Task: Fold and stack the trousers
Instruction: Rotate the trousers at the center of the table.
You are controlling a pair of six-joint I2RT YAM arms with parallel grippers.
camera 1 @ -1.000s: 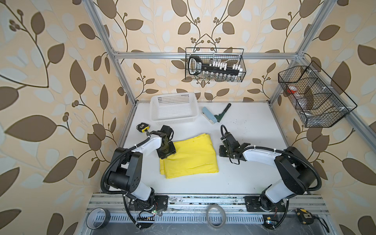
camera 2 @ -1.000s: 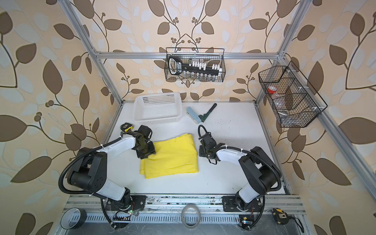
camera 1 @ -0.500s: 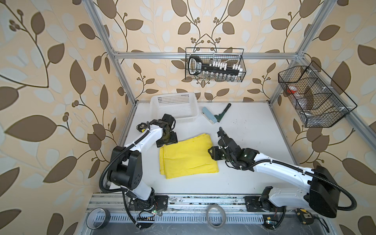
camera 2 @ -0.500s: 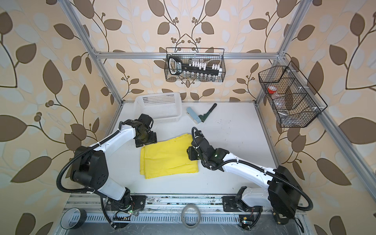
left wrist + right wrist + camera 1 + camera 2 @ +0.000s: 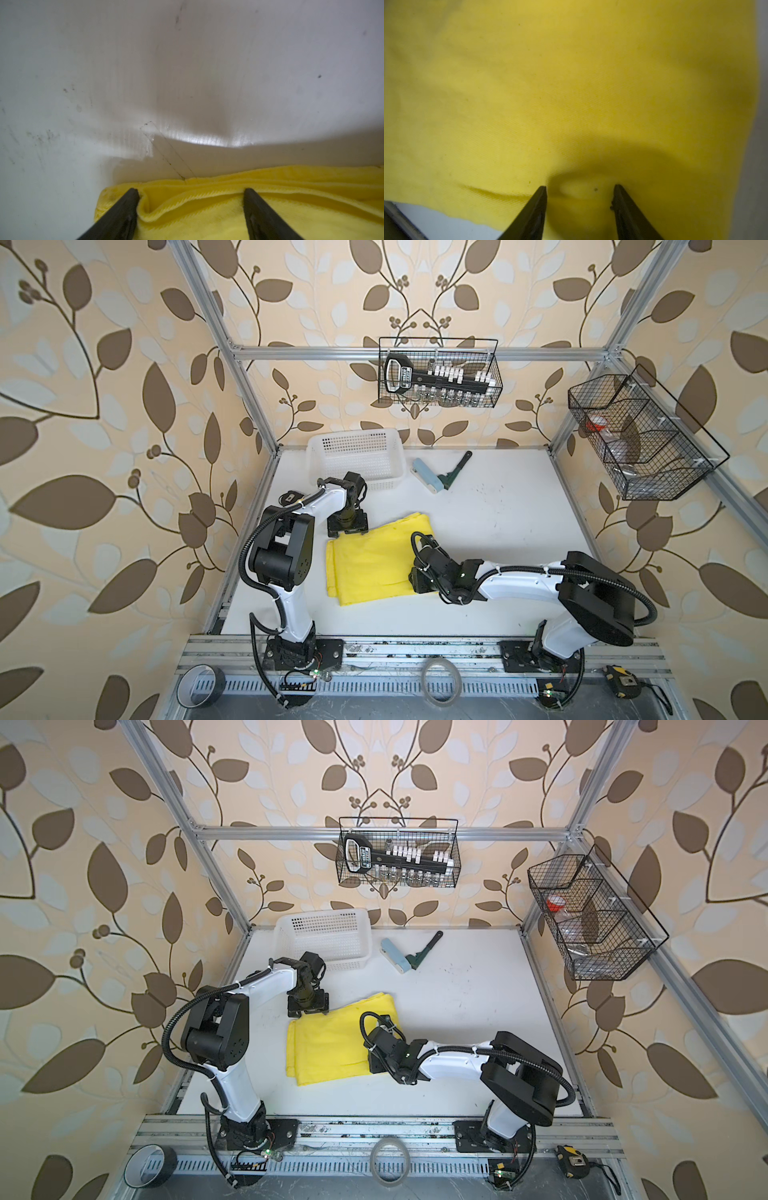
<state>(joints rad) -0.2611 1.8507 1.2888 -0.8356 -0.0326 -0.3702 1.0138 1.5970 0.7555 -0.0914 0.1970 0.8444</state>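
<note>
On the white bench (image 5: 498, 522), left fingers (image 5: 122, 214) and right fingers (image 5: 531, 214) stood apart at the folded trousers' (image 5: 370, 568) edges. Pinching only the top layers could undo the fold.

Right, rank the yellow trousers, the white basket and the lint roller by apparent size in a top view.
Largest to smallest:
1. trousers, though partly hidden
2. basket, somewhat smaller
3. lint roller, by far the smallest
</note>
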